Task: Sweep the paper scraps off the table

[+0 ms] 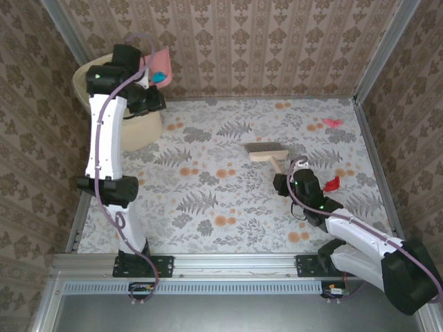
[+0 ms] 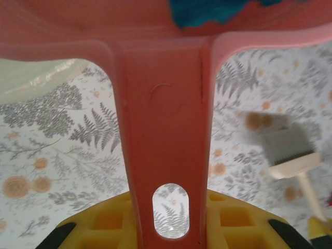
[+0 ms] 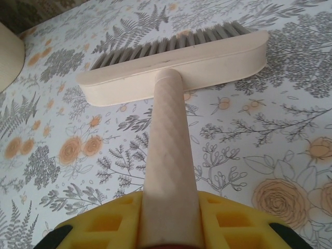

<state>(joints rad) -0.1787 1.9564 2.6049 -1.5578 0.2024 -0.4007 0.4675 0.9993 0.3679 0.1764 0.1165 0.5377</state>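
Note:
My left gripper (image 1: 143, 88) (image 2: 168, 225) is raised at the far left and shut on the handle of a pink dustpan (image 1: 161, 63) (image 2: 166, 129). A blue paper scrap (image 1: 159, 77) (image 2: 205, 10) lies in the tilted pan. The right gripper (image 1: 282, 182) (image 3: 168, 228) is shut on the handle of a cream brush (image 1: 268, 151) (image 3: 176, 62) whose grey bristles rest on the table (image 1: 208, 207). A pink scrap (image 1: 333, 122) lies at the far right. A red scrap (image 1: 333, 183) sits just right of the right gripper.
A cream bin (image 1: 142, 124) (image 2: 36, 78) (image 3: 8, 57) stands at the table's far left corner, under the raised dustpan. Brown patterned walls and a metal frame (image 1: 377, 173) close in the table on three sides.

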